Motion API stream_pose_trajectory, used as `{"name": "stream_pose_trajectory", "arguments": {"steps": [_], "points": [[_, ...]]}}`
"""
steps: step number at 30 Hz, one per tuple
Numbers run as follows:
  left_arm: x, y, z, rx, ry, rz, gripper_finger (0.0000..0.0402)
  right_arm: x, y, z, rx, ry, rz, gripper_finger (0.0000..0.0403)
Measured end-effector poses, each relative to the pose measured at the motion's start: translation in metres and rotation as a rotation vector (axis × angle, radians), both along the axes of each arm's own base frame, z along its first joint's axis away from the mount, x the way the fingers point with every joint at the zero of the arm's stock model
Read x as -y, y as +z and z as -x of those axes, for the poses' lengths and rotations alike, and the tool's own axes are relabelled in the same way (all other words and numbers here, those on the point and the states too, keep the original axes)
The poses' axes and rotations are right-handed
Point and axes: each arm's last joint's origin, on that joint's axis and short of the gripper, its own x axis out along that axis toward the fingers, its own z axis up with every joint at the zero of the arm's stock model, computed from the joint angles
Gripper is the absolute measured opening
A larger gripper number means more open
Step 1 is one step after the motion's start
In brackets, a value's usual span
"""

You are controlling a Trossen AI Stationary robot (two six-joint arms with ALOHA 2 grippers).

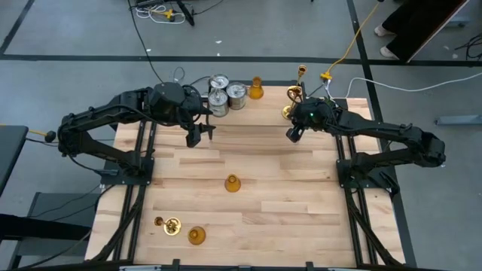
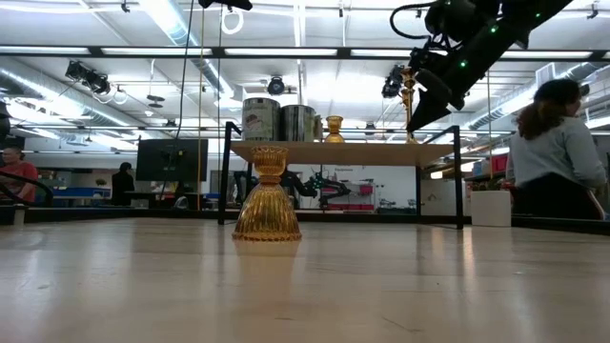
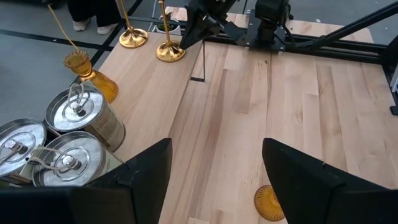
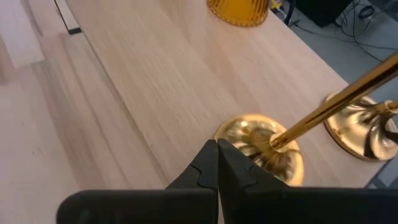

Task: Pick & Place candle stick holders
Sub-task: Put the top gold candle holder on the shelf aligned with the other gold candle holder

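My table (image 1: pixel 301 188) is pale wood planks on a grey floor; the level view shows a person (image 2: pixel 558 152) at three o'clock. My left gripper (image 1: pixel 200 136) hangs wide and empty near three silvery metal cans (image 1: pixel 224 95) at twelve o'clock. One amber holder (image 1: pixel 233 183) stands mid-table. My right gripper (image 1: pixel 293 135) is closed, empty, beside two shiny brass holders (image 1: pixel 293 102) at one o'clock.

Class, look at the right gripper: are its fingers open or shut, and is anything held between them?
Shut and empty: the right gripper shows its fingers pressed together with no gap, beside a brass holder.
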Motion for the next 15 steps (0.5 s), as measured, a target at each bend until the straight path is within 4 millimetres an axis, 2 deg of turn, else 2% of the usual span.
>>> {"name": "stream_pose_trajectory", "arguments": {"steps": [7,15], "points": [[0.000,0.000,0.000,0.000,0.000,0.000,0.0256,0.000,-0.014,-0.003,0.014,0.029,-0.007,0.0000],[0.000,0.000,0.000,-0.003,0.006,-0.010,0.0256,0.007,-0.026,-0.016,-0.012,0.037,0.022,0.0000]]}}
